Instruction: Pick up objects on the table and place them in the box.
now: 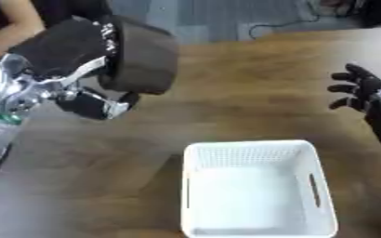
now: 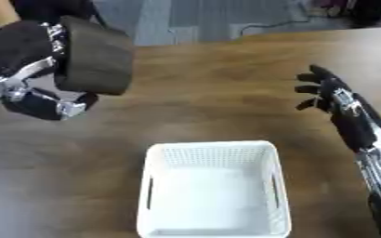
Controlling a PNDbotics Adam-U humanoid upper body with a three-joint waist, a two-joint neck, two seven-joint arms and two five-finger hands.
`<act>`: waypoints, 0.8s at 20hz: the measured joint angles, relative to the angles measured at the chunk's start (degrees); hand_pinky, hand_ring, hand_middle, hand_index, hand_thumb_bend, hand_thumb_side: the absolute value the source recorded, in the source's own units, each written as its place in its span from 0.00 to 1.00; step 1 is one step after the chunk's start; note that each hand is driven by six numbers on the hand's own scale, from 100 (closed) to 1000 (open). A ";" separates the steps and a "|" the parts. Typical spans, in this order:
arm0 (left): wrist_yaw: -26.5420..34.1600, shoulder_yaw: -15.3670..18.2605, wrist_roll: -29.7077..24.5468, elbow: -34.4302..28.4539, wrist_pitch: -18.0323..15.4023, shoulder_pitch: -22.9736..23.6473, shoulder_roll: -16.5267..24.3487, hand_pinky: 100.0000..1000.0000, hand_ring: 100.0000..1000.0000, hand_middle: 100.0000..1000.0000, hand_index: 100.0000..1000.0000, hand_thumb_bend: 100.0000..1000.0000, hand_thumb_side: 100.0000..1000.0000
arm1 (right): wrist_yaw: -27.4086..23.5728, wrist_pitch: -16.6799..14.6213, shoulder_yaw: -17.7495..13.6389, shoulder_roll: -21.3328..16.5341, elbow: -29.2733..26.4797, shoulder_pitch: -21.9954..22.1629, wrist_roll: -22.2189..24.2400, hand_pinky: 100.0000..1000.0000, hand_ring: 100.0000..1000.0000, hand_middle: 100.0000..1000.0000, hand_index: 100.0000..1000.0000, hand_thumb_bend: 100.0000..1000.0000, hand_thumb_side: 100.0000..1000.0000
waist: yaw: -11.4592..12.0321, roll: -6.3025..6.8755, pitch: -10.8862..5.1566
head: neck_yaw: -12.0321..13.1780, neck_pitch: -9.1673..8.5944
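Observation:
My left hand (image 1: 68,58) hangs above the table at the upper left, its fingers and thumb curled round a dark brown round object (image 1: 145,56) shaped like a thick roll or bowl. The object is lifted off the wood and sits up and to the left of the white perforated box (image 1: 255,188), which stands empty at the lower middle. My right hand (image 2: 328,95) hovers open at the right edge, fingers spread and pointing up-left, holding nothing.
The brown wooden table (image 1: 251,93) stretches between the hands. A person's arm (image 1: 11,23) shows at the far upper left edge. A cable (image 1: 283,25) lies on the floor beyond the table.

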 measured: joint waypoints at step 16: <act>3.38 -7.42 -5.68 1.95 -4.30 -4.38 -8.73 0.00 0.00 0.00 0.11 0.00 0.16 | 0.00 -0.06 0.95 0.46 0.56 -0.36 0.92 0.62 0.81 0.85 1.00 0.00 1.00 | -1.51 0.19 -0.45 | 1.32 0.22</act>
